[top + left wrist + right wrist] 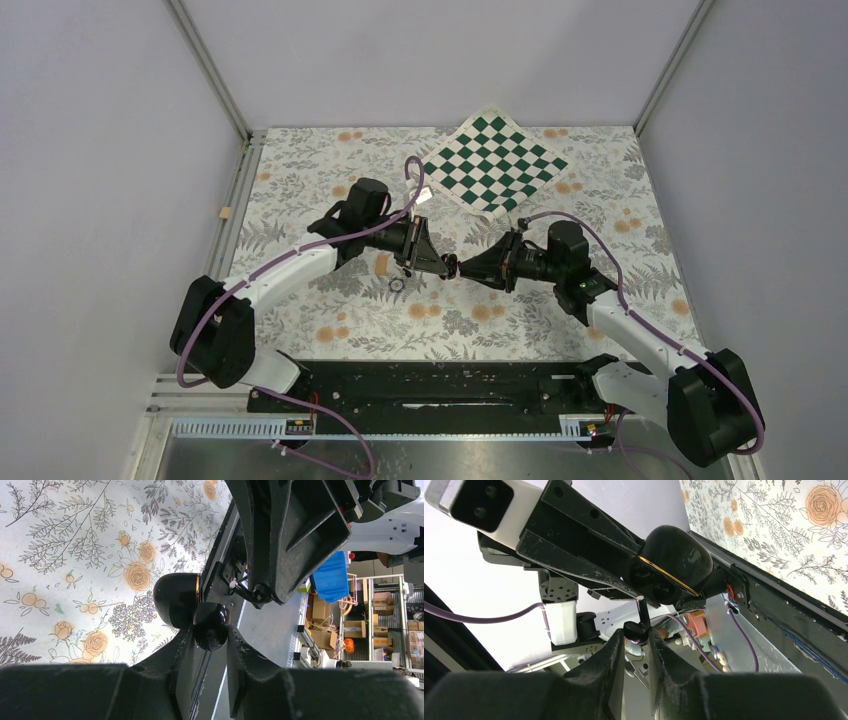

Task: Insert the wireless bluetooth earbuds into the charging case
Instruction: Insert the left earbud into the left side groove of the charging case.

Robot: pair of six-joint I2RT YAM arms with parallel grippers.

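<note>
While left end effector (210,632) grips charging case (671,562), right end effector (636,639) pinches earbud (635,631) nearby.

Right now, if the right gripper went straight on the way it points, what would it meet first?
The open charging case, held by the left gripper, right ahead of the earbud that the right gripper carries. The gap looks small, but depth is unclear.
</note>
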